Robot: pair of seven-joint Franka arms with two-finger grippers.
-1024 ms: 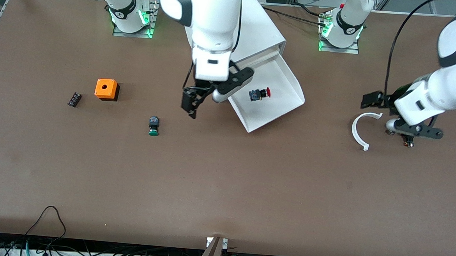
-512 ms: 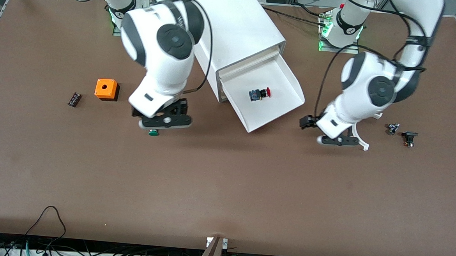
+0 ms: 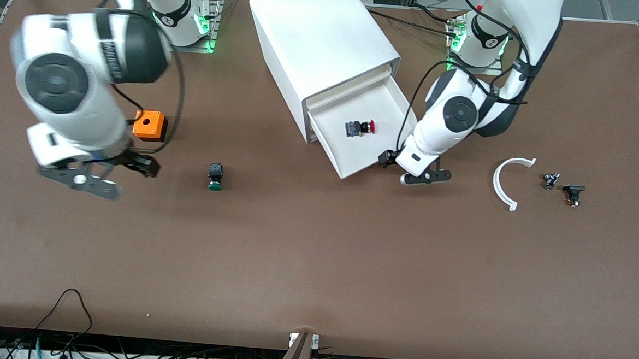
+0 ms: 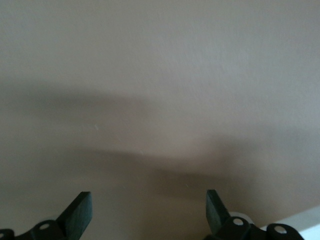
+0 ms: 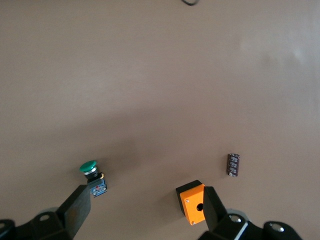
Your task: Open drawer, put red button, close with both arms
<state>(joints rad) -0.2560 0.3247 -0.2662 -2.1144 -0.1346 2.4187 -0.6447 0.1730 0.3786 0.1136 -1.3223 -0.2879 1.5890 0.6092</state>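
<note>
brown desk (image 3: 315,267) filling the view, cables trailing along its near edge. going left to right in the front view: right gripper (image 3: 87,181) hanging over bare desk toward the right arm's end, jaws standing wide apart, holding nothing; right wrist view showing the two black fingers (image 5: 75,212) spread. small black terminal block (image 3: 104,139) lying just beside it, farther from the camera. orange box (image 3: 149,125) with a hole in its top sitting near the block. green button (image 3: 215,177) lying on its side, nearer the camera than the orange box. big white cabinet (image 3: 321,48) sitting mid desk, angled, its drawer (image 3: 353,162) pulled out and open. red button (image 3: 359,127) lying on its side inside the drawer, on the tray floor, cap pointing toward the left arm's end. left gripper (image 3: 418,176) sitting low just beside the drawer's outer corner, jaws apart and empty; left wrist view showing both fingers (image 4: 80,212) spread over bare desk, a white edge at the frame corner. cannot tell if it is touching the drawer. white curved strip (image 3: 502,183) lying toward the left arm's end, then a small grey metal part (image 3: 549,180) and a small black part (image 3: 573,193) beside it.
</note>
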